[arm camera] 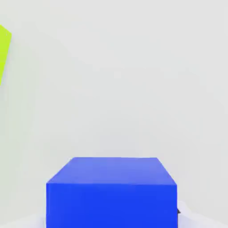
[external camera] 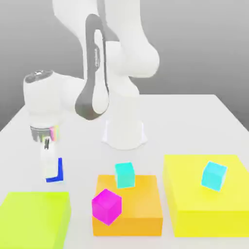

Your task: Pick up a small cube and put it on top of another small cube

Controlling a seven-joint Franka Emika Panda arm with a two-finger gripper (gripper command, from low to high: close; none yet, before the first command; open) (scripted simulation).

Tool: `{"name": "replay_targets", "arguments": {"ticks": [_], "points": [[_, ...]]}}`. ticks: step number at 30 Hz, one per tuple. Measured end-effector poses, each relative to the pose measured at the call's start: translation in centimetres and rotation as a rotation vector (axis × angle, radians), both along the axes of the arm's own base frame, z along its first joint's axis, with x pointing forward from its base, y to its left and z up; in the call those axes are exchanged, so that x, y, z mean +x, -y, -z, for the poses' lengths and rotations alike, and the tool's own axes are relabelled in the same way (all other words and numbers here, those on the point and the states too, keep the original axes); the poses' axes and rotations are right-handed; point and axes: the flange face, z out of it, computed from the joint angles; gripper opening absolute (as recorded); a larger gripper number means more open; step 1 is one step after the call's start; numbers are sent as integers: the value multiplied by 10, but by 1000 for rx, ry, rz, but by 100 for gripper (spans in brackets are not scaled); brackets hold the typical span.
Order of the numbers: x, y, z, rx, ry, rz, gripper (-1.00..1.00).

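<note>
The tool (external camera: 50, 170) is pointing down at the surface (external camera: 194, 121), its fingers clamping the blue cube (external camera: 57, 171) between them. Beyond the tool, toward the exterior view's right, a magenta cube (external camera: 106, 206) and a cyan cube (external camera: 124, 175) are sitting on an orange block (external camera: 141, 204).

Matt blue cube (arm camera: 111, 191), glossy white arm (external camera: 121, 53)

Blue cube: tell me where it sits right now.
The blue cube is at the exterior view's left, on the white table, between the end effector fingers, just above the lime block.
</note>
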Motion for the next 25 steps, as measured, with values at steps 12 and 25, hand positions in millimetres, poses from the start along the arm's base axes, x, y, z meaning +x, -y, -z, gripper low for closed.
{"name": "replay_targets", "arguments": {"ticks": [12,25], "points": [[115,-281,-98,3,13,-446,-100],[75,-435,-76,-3,-5,-655,100]]}}
